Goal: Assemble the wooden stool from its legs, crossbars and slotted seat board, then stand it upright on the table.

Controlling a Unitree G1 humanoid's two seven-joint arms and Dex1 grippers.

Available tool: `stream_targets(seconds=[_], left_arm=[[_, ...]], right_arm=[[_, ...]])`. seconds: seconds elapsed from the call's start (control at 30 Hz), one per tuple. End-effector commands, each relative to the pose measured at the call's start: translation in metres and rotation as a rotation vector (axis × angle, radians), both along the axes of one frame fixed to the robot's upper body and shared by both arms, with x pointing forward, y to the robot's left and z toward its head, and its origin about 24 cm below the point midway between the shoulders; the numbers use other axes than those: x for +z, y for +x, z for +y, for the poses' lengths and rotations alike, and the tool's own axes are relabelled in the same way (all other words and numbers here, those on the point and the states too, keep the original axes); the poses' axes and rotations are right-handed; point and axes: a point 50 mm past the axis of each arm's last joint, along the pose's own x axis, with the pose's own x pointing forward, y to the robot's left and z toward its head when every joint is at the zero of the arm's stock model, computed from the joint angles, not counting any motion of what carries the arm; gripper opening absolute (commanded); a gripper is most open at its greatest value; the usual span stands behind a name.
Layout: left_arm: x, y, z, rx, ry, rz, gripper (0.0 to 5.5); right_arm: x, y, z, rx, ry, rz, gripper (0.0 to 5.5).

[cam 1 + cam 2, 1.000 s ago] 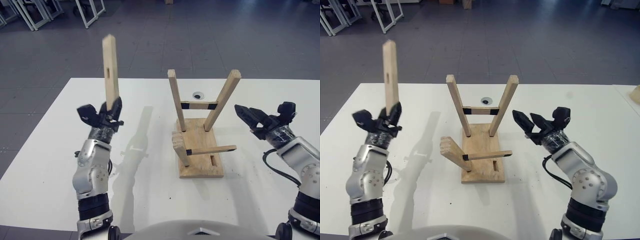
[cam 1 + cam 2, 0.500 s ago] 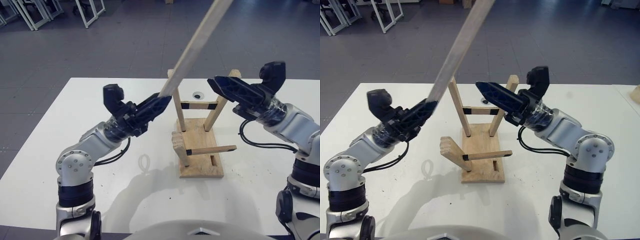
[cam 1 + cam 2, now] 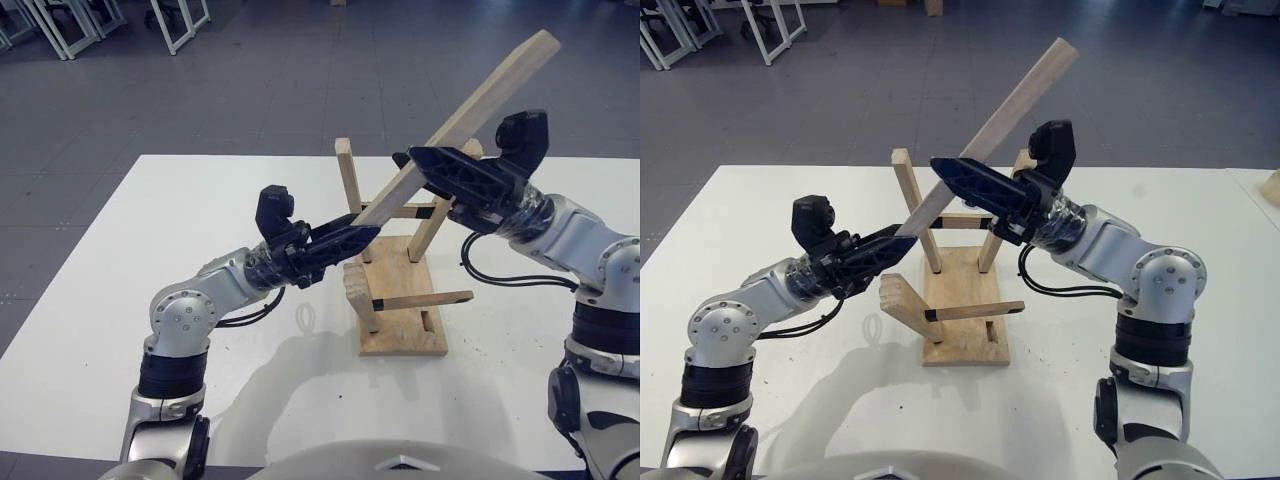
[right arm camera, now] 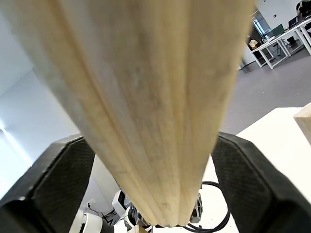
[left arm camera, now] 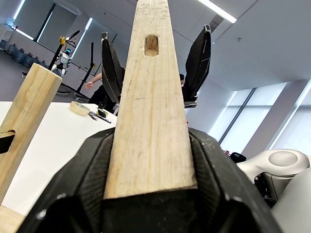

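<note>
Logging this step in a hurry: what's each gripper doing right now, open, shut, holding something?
Left gripper: shut on the wooden leg, at its lower end.
Right gripper: open, fingers either side of the same leg, not clamped.

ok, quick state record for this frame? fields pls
loose leg: in the air, tilted, above the board
left gripper: shut on the loose leg's lower end
right gripper: open, fingers either side of the loose leg partway up
board: flat on the table
far legs: two, standing in the board, joined by a crossbar
near leg: in the board, second crossbar sticking out to the right, its end free
slot: open, near right corner
stage: three legs in, fourth to fit
</note>
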Motion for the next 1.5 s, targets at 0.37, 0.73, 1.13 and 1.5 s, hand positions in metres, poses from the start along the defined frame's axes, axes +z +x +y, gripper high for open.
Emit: stream_targets(seconds=[0.37,0.73,1.13,1.5], left_arm=[[0.001,0.006,0.001,0.020,0.035,-0.038,2.04],[0.019,0.020,0.025,0.147,-0.054,-0.032,4.06],[0.000,0.003,0.051,0.381,0.009,0.026,4.47],[-0.012,0.001,0.045,0.414,0.068,0.034,4.47]], right_arm=[[0.002,0.004,-0.001,-0.026,-0.026,-0.010,2.15],[0.015,0.021,-0.043,-0.261,-0.116,-0.107,2.04],[-0.048,-0.030,-0.136,-0.295,-0.686,-0.183,2.04],[-0.113,-0.061,-0.087,-0.202,-0.758,-0.335,2.04]])
